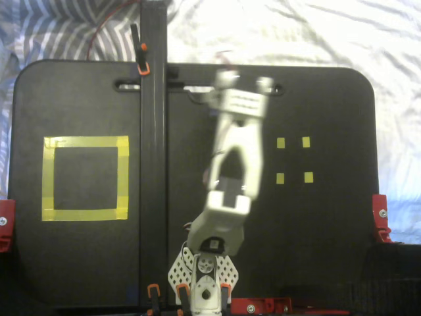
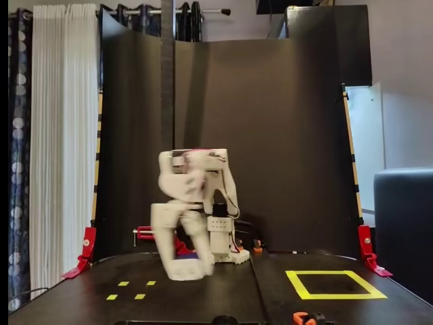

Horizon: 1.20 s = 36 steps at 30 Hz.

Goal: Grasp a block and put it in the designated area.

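My white gripper (image 1: 241,92) is motion-blurred near the far middle of the black board, well right of the designated area (image 1: 85,141), a large yellow tape square on the left. In the front fixed view the gripper (image 2: 184,265) hangs fingers-down just above the board, left of the yellow square (image 2: 338,296). A smear of dark blue between the fingers is the block (image 2: 189,256), held off the surface. From above, the block is hidden under the wrist.
Four tiny yellow markers (image 1: 281,143) sit uncovered on the right of the board, seen low left from the front (image 2: 124,284). A black bar lies flat between the arm and the yellow square. Red clamps (image 1: 380,217) grip the board's edges.
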Available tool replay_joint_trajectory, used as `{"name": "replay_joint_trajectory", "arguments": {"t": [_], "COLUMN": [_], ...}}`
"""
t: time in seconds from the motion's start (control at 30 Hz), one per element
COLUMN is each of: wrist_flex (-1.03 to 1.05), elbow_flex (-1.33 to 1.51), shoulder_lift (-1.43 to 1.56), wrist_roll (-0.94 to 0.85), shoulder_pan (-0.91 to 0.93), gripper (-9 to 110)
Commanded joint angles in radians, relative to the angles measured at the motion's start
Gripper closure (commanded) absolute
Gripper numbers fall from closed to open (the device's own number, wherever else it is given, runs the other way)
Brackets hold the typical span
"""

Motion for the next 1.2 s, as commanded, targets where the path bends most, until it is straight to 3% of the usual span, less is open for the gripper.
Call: {"name": "replay_joint_trajectory", "arguments": {"t": [0.0, 0.47, 1.17], "wrist_flex": [-0.006, 0.009, 0.107], "elbow_flex": [0.017, 0.04, 0.061], "shoulder_lift": [0.081, 0.087, 0.1], "wrist_roll": [0.057, 0.334, 0.617], "shoulder_pan": [-0.077, -0.391, -0.779], "gripper": [78, 78, 78]}}
